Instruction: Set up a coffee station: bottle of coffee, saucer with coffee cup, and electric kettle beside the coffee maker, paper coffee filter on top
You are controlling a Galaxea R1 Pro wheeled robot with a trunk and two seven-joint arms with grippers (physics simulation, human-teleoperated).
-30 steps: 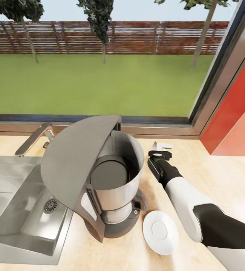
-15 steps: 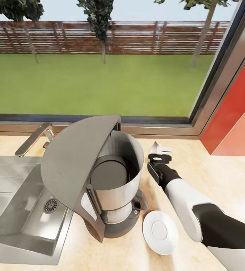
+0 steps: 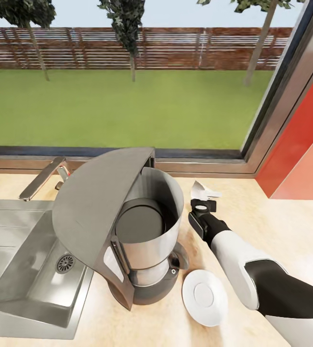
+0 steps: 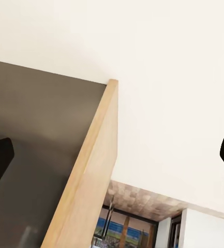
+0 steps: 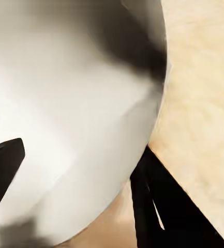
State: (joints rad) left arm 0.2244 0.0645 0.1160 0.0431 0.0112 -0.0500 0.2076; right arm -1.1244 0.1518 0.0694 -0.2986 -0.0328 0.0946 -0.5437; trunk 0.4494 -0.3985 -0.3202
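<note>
One coffee maker (image 3: 127, 226), one saucer (image 3: 204, 297), one right tool (image 3: 201, 196).

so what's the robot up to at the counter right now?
The right gripper holds a white paper coffee filter above the kitchen countertop, just right of the coffee maker, whose lid stands open. The saucer already lies beside the machine's base, with no cup on it. The sink sits on the machine's other side.

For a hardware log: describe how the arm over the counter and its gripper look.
The right arm has a smooth white rounded forearm shell, a black band and a white upper section. A black wrist leads to the right gripper, whose jaws are black. No cables or markings show.
</note>
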